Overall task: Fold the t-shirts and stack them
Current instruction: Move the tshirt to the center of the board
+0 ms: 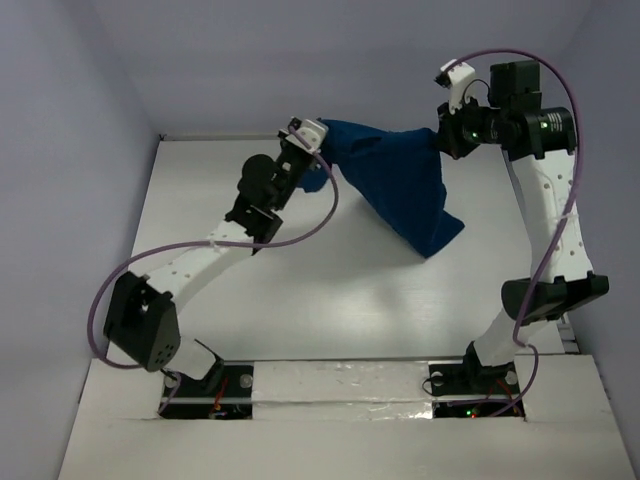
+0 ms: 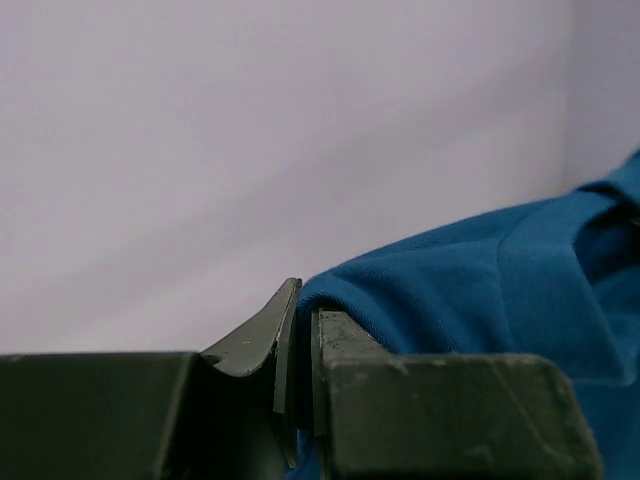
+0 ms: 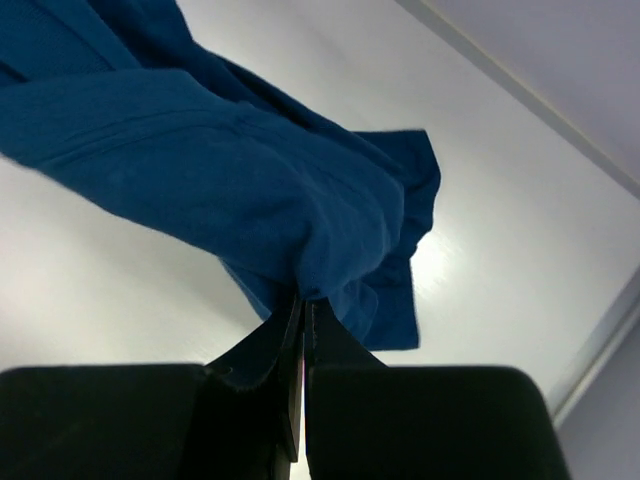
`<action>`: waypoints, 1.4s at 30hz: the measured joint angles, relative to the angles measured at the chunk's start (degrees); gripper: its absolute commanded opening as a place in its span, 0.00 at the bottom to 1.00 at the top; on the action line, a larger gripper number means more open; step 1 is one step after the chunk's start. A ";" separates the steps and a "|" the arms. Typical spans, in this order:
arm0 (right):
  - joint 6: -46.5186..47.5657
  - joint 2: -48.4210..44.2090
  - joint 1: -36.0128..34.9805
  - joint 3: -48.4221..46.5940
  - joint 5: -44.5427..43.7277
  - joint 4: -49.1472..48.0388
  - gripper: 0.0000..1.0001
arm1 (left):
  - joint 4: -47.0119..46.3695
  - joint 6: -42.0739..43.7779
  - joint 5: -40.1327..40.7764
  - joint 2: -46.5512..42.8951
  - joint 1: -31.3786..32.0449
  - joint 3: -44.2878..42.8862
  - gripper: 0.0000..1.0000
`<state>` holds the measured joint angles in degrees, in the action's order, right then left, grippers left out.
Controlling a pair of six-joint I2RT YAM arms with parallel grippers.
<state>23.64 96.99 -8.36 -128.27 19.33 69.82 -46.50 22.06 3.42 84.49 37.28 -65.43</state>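
Top external view: the t-shirt (image 1: pixel 400 185) hangs stretched between the two arms over the far half of the table (image 1: pixel 300 300), with its bulk sagging toward the right side. Its lowest corner droops toward the table, and I cannot tell whether it touches the surface. The cloth reads as plain blue here, and no print can be made out on the side that faces the cameras. Sleeves and collar are lost in the folds.

The left gripper (image 1: pixel 316 134) meets the shirt's left end and the right gripper (image 1: pixel 441 140) meets the right end. From above, both sets of fingertips are small and partly covered by fabric, so the grip cannot be judged from this view.

The left wrist view fills that gap. The left gripper (image 2: pixel 303 312) is pinched together on a rounded fold of the t-shirt (image 2: pixel 480 290). The cloth runs off the right edge of the picture, and only wall shows behind it.

The right wrist view shows the right gripper (image 3: pixel 303 300) clamped on a bunched edge of the t-shirt (image 3: pixel 200 160). The shirt is cut off at the top and left, and dark gripper housing blocks the bottom of the picture.
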 measured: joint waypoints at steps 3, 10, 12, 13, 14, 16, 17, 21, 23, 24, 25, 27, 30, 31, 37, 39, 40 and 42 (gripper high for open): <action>-0.09 -2.08 -0.37 1.84 3.23 -2.03 0.00 | 5.77 -4.70 -7.91 -4.39 -3.89 1.27 0.00; -1.01 -15.34 -0.35 13.51 12.98 -10.03 0.00 | 18.43 -11.80 -21.16 -14.01 -9.35 1.40 0.00; -1.01 -20.98 -0.35 16.46 16.15 -12.15 0.00 | 22.75 -13.25 -25.35 -16.39 -9.73 -1.11 0.00; -0.98 -23.65 -0.35 17.53 17.46 -12.87 0.00 | 24.94 -14.23 -28.09 -17.49 -9.86 -2.91 0.00; -0.92 -26.29 -0.35 18.69 18.75 -13.73 0.00 | 26.58 -15.13 -30.93 -18.36 -10.08 -4.74 0.00; -0.74 -32.26 -0.35 21.38 21.33 -15.63 0.00 | 29.59 -16.59 -36.70 -20.24 -10.69 -8.76 0.00; -0.83 -35.45 -0.35 22.84 22.03 -17.00 0.00 | 31.45 -17.18 -39.76 -21.22 -10.97 -11.10 0.00; -2.73 -47.28 -0.39 28.79 22.36 -24.65 0.00 | 36.54 -19.41 -49.31 -23.19 -11.52 -21.88 0.00; -3.89 -50.38 -0.39 27.39 22.25 -27.36 0.00 | 37.64 -20.87 -53.05 -23.61 -11.54 -26.84 0.00; -4.52 -51.10 -0.39 26.14 22.21 -28.94 0.00 | 37.92 -21.49 -54.64 -23.65 -11.54 -29.27 0.00; -5.25 -51.45 -0.39 24.94 22.14 -30.88 0.00 | 38.03 -21.97 -55.78 -23.69 -11.54 -31.04 0.00; -6.51 -51.52 -0.44 23.98 21.35 -34.71 0.00 | 38.45 -22.43 -57.46 -23.67 -11.54 -33.62 0.00; -8.31 -48.76 -0.66 21.70 20.11 -36.04 0.00 | 38.23 -22.67 -58.53 -23.76 -11.65 -33.44 0.00; -8.74 -46.27 -0.70 20.00 19.74 -36.11 0.00 | 37.83 -22.60 -58.40 -23.80 -11.72 -32.65 0.00; -8.87 -21.97 -0.72 7.04 18.29 -33.88 0.02 | 34.60 -17.84 -53.53 -21.97 -13.03 -16.87 0.00; -8.35 -11.93 -0.72 4.28 17.46 -32.04 0.12 | 32.28 -16.57 -51.93 -20.41 -13.99 -9.75 0.00; -8.04 -6.84 -0.72 2.51 16.68 -30.82 0.17 | 31.26 -16.09 -51.10 -18.86 -14.49 -6.47 0.00; -7.56 5.95 -0.72 -1.77 14.95 -27.10 0.37 | 30.14 -15.08 -49.53 -14.51 -15.63 -0.61 0.00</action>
<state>16.08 102.94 -9.08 -130.04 34.28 42.72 -16.36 6.98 -46.11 69.97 21.65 -66.04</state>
